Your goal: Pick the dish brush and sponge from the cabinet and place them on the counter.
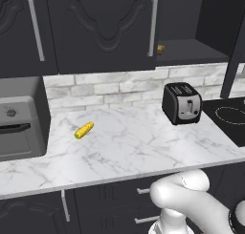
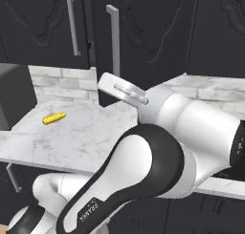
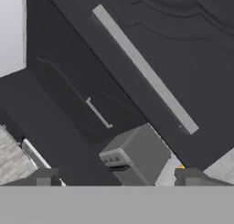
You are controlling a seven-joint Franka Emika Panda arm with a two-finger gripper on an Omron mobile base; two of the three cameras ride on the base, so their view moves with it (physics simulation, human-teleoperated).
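claw: your two-finger gripper (image 3: 117, 178) is wide open, nothing in it
sponge: small yellow-tan block (image 1: 161, 49) on dark cabinet (image 1: 103, 27) shelf, w/ door open

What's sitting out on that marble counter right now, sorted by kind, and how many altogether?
Toaster: 1
Corn cob: 1
Grey countertop oven: 1
Total on the counter: 3

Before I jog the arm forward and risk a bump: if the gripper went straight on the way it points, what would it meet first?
Probably the dark cabinet door. In the hand view the open gripper faces that door and its silver bar handle, with a grey appliance lower in the line. Depth is unclear, so the appliance might come first.
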